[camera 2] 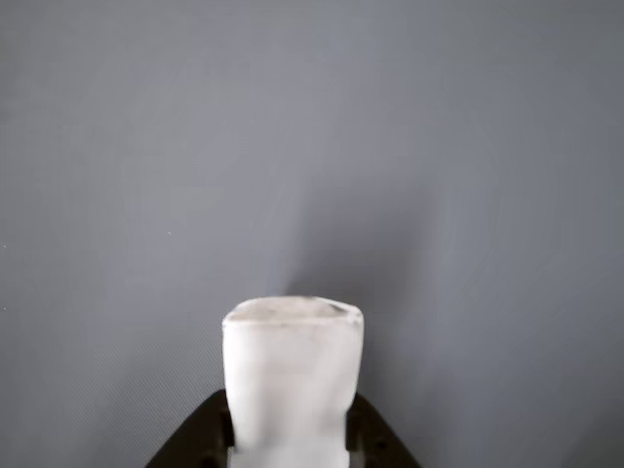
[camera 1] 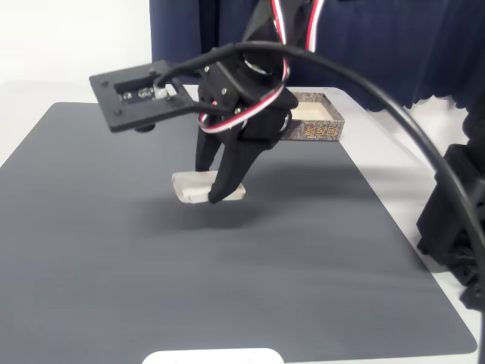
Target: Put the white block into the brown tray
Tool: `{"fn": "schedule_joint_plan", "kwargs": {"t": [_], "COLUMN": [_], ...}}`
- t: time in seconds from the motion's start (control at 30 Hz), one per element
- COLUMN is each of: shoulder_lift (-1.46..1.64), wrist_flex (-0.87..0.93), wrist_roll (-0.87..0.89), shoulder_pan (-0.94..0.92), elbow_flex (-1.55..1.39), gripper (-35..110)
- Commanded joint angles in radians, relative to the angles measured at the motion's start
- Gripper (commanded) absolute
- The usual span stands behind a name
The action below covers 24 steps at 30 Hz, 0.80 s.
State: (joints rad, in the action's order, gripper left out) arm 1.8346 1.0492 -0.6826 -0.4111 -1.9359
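Observation:
The white block [camera 1: 186, 186] sits between my black gripper's [camera 1: 209, 186] two fingers, left of the grey mat's centre in the fixed view. It appears to hang just above the mat, with a faint shadow beneath it. In the wrist view the white block [camera 2: 292, 375] fills the bottom centre, clamped between the dark fingers [camera 2: 200, 439], and the bare grey mat lies beyond it. The brown tray [camera 1: 322, 131] stands at the mat's far right edge, behind and to the right of the gripper. Its wood-grain side faces me and its pale inside shows.
The dark grey mat [camera 1: 303, 265] covers most of the white table. A white rounded shape [camera 1: 214, 356] pokes in at the bottom edge. Black arm hardware [camera 1: 455, 220] and a thick cable stand at the right. A blue curtain [camera 1: 394, 45] hangs behind.

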Motion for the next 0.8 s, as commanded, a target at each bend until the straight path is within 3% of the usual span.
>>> {"fn": "schedule_joint_plan", "kwargs": {"t": [0.0, 0.3, 0.77], "shoulder_lift": [0.057, 0.092, 0.160], "wrist_flex": [-0.012, -0.011, 0.005], "wrist_roll": [0.011, 0.038, -0.034], "shoulder_pan": [-0.012, -0.041, -0.296], "elbow_flex": [0.014, 0.015, 0.103], "gripper": [9, 7, 7]}}
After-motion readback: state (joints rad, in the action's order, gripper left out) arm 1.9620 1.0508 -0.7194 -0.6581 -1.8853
